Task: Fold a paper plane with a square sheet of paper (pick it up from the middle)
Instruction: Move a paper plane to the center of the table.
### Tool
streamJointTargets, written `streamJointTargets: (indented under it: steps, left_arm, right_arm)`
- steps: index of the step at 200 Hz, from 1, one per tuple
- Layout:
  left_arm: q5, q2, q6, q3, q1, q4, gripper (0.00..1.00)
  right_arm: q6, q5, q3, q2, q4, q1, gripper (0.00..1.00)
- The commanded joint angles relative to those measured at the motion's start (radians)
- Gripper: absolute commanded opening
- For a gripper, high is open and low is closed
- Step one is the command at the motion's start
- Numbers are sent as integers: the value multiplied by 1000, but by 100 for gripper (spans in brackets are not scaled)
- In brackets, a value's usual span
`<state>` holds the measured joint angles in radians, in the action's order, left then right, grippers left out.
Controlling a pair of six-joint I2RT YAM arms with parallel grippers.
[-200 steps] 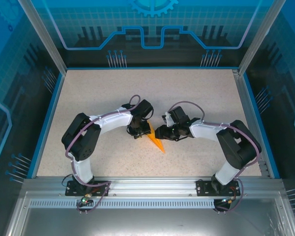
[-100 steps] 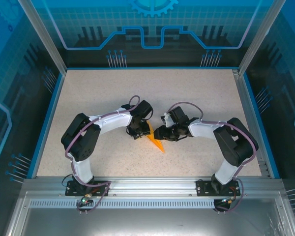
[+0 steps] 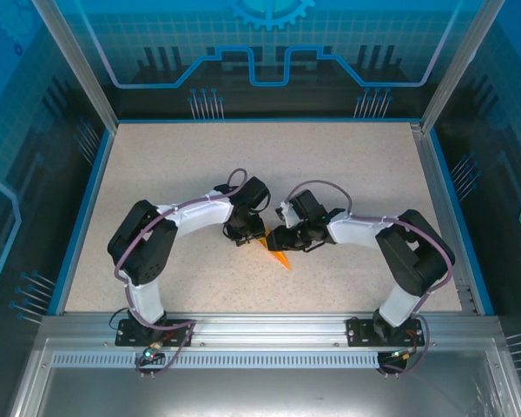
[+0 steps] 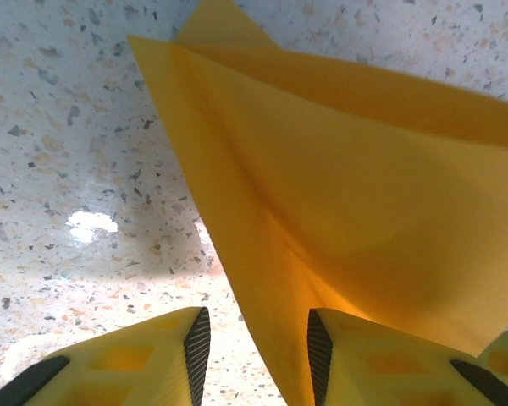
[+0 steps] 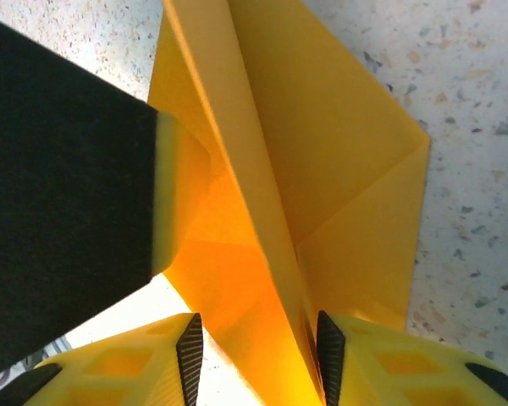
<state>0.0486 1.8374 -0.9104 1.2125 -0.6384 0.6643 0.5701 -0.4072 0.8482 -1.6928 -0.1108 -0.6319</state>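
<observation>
While its fingers stand apart, the left hand (image 4: 258,351) is open around the folded orange paper (image 4: 339,194): the paper's narrow end runs down between the two pads and lies against the right-side pad (image 4: 319,348), and bare speckled table (image 4: 59,152) shows between the paper and the other pad. From there the paper widens away from the hand into broad flaps with a long crease. The right hand (image 5: 258,353) also has the paper between its fingers. A raised ridge of the fold runs down to its right-side pad and orange covers only part of the gap, but I cannot tell whether the jaws press on it. Just beside that ridge, on the left in the right wrist view, the dark body and a yellow finger of the left hand touch the paper. Seen from above, the two hands meet near the middle of the table, the left one on the left. The paper lies under and between them, its pointed tip sticking out toward the near edge.
</observation>
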Motion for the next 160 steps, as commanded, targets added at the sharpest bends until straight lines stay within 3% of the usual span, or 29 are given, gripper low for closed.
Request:
streamJointTargets:
  steps: [1,44,115,160]
  left_arm:
    - [13,-39,15,-22,8,2,38]
    - [13,-43,15,-26,8,4,38]
    - [17,-45,14,-36,9,-1,36]
    - [17,-46,16,-50,8,2,35]
  right_arm:
    - [-51,44,58,-4,-69,-27,43]
    - [-54,43,53,1,-61,-31,49]
    - [-96,97,75,-40,-110,-41,34]
    - [-113,126,104,-54,-139,-57,31]
